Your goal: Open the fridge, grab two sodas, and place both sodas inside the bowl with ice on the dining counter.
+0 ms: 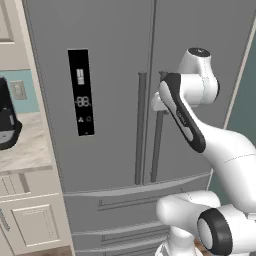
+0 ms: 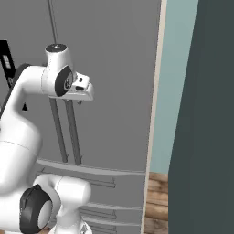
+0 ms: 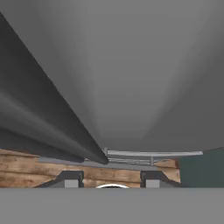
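Closest to us, low in the left base view, is our own white arm, rising from the lower right and bending up toward the middle of the frame. Its gripper (image 2: 81, 98) sits up against the right door's bar handle (image 1: 158, 145), centre-right in that view and upper left in the right base view. In the hand view, the two dark fingertips (image 3: 71, 178) poke up at the bottom edge with a clear gap between them — so the hand is spread apart, and nothing is pinched in it. A dark bar runs diagonally down the left of that view, most likely the handle, lying off to the side of the fingers and not between them.

Behind that is the fridge (image 1: 110, 40), doors shut, black display panel (image 1: 81, 92) left of centre, drawers below. Further left there's a bit of wall counter (image 1: 27, 145) with a dark appliance (image 1: 7, 117) on it.

So we're on step one, opening the fridge — sodas and bowl come later. Our guess is that the next move needs the fingers lined up around the bar, closed on it, then a pull outward along the door's swing.
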